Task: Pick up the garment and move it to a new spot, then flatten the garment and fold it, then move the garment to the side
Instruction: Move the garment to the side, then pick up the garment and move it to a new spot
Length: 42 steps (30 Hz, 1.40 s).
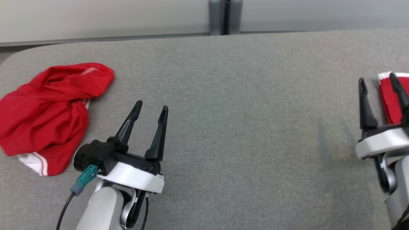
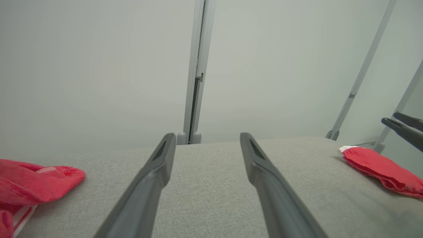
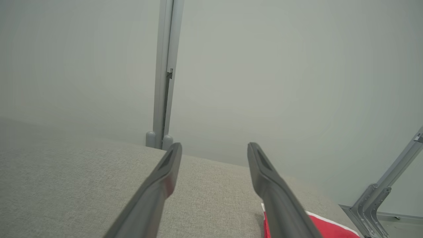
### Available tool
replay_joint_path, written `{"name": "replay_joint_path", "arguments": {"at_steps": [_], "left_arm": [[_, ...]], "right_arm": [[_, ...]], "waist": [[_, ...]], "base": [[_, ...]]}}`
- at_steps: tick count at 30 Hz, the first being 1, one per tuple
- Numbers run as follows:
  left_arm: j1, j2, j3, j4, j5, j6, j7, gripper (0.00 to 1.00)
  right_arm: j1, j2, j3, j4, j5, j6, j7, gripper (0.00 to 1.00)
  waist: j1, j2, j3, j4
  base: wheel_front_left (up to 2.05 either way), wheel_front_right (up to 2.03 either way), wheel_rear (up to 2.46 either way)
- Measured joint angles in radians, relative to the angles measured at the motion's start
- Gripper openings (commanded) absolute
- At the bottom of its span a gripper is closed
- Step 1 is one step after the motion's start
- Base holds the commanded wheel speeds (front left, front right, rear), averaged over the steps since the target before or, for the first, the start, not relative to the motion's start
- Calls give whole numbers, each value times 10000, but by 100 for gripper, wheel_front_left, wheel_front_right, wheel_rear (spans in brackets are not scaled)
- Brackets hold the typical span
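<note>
A folded red garment (image 1: 390, 107) with a white-striped hem lies at the right edge of the grey padded table (image 1: 243, 95); it also shows in the left wrist view (image 2: 380, 168) and the right wrist view (image 3: 330, 228). My right gripper (image 1: 377, 77) hovers open just over its left side, nothing between the fingers (image 3: 215, 144). A second red garment (image 1: 48, 108), crumpled in a heap, sits at the table's left (image 2: 29, 181). My left gripper (image 1: 151, 106) stands open and empty to the right of that heap (image 2: 207, 135).
A pale wall with a grey upright post (image 1: 225, 16) runs behind the table's far edge. Grey metal frame legs (image 3: 380, 195) stand past the table's right end. The table's left corner is rounded.
</note>
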Motion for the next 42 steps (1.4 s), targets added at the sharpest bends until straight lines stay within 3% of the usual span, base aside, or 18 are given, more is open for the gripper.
{"name": "replay_joint_path", "arguments": {"at_steps": [5, 12, 19, 42], "left_arm": [[467, -13, 305, 104, 21, 0, 0, 100], [1279, -48, 395, 180, 2, 0, 2, 100], [1552, -59, 334, 134, -157, 0, 2, 100], [1631, -63, 585, 151, -134, 44, 2, 100]], "right_arm": [[854, 681, -48, -564, 105, 0, 0, 100], [2126, 1496, 130, -1363, -731, 0, 0, 100], [2962, 2069, 42, -1824, -642, 0, 0, 100], [3170, 2326, 186, -1969, -245, 0, 0, 100]], "waist": [[0, 0, -498, 448], [0, 0, -1209, 997], [0, 0, -1424, 1138], [0, 0, -1334, 881]], "base": [[0, 0, 0], [0, 0, 0], [0, 0, 0], [0, 0, 0]]}}
